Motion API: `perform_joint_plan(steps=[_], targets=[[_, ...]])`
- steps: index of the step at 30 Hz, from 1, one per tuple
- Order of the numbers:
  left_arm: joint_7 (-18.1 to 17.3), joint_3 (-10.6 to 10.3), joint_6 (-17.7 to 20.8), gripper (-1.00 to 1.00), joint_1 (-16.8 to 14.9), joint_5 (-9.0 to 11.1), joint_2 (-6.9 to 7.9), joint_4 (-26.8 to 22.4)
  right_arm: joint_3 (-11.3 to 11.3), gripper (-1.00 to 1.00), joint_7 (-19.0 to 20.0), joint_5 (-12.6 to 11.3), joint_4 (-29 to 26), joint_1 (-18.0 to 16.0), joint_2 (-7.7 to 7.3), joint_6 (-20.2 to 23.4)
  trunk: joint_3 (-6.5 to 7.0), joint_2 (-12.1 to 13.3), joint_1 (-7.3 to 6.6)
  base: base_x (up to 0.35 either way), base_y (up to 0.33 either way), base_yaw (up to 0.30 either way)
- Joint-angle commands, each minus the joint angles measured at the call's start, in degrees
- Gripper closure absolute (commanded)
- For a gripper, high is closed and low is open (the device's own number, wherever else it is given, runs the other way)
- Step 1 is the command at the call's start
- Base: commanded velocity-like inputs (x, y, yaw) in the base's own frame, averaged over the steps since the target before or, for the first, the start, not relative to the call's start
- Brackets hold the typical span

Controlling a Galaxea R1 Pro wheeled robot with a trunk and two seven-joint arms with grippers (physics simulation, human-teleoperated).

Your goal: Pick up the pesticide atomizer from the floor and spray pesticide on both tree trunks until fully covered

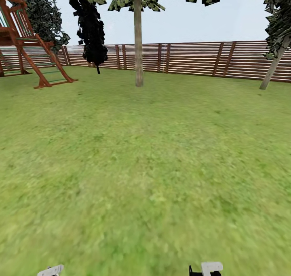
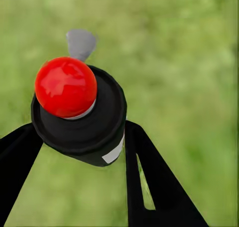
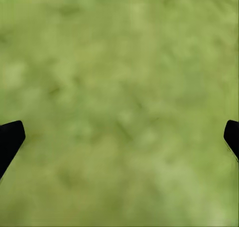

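- The left gripper (image 2: 79,137) is holding the atomizer (image 2: 79,112): in the left wrist view its two black fingers (image 2: 149,177) are pressing against the black body from either side, the red tip (image 2: 65,86) pointing out past the fingertips over blurred grass.
- The bottle's long axis is running roughly along the fingers' own direction, so wherever the left wrist is aiming, the tip is aiming too.
- The right gripper (image 3: 119,132) is standing wide apart with nothing between its fingertips (image 3: 10,137), hanging over bare lawn (image 3: 119,62).
- In the head view, a straight pale trunk (image 1: 138,45) is standing ahead, just left of centre, well apart from the robot, in front of the slatted fence (image 1: 194,59).
- A second, leaning trunk (image 1: 274,67) is showing at the far right, also by the fence.
- Pick-up looks done; spraying appears not yet begun, since both trunks are well out of reach.
- The coming move is likely turning on this: the centre trunk lies straight ahead and slightly toward the left arm's side, which suits the arm carrying the bottle. The robot probably needs to be closing the gap, then raising the left wrist so the red tip faces the trunk.
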Motion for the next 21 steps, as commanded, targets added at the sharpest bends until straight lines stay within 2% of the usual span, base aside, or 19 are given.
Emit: perform_joint_plan(steps=[1, 21], targets=[[0.0, 0.0, 0.0, 1.0, 0.0, 0.0, 0.0, 0.0, 0.0, -1.0, 0.0, 0.0, 0.0, 0.0, 0.0, 0.0, 0.0, 0.0, 0.0, 0.341, 0.0, 0.0], [0.0, 0.0, 0.0, 1.0, 0.0, 0.0, 0.0, 0.0, 0.0, -1.0, 0.0, 0.0, 0.0, 0.0, 0.0, 0.0, 0.0, 0.0, 0.0, 0.341, 0.0, 0.0]])
